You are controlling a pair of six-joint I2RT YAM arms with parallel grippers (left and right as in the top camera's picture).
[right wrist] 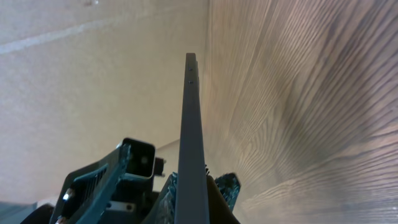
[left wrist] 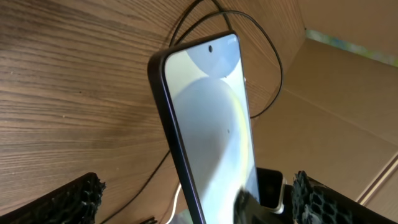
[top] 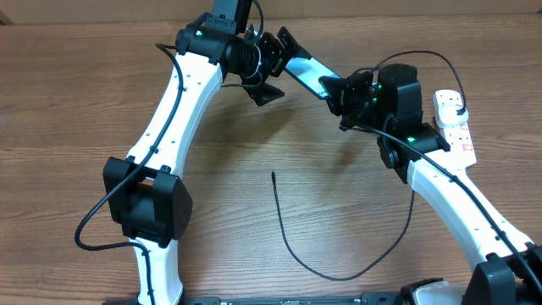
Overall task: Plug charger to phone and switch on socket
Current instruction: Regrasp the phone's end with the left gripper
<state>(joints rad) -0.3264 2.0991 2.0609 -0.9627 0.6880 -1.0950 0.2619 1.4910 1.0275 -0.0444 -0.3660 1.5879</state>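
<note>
With the right claw [top: 337, 91] clamped on the phone [top: 306, 73] and the left claw [top: 277, 67] wide around it, close the left squarely across its edges.

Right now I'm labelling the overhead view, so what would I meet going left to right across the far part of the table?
left gripper, phone, right gripper, socket. The charger is left out: its loop spans several of these.

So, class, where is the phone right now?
Overhead view, far centre: the phone is held tilted in the right end effector, next to the open left end effector.
</note>
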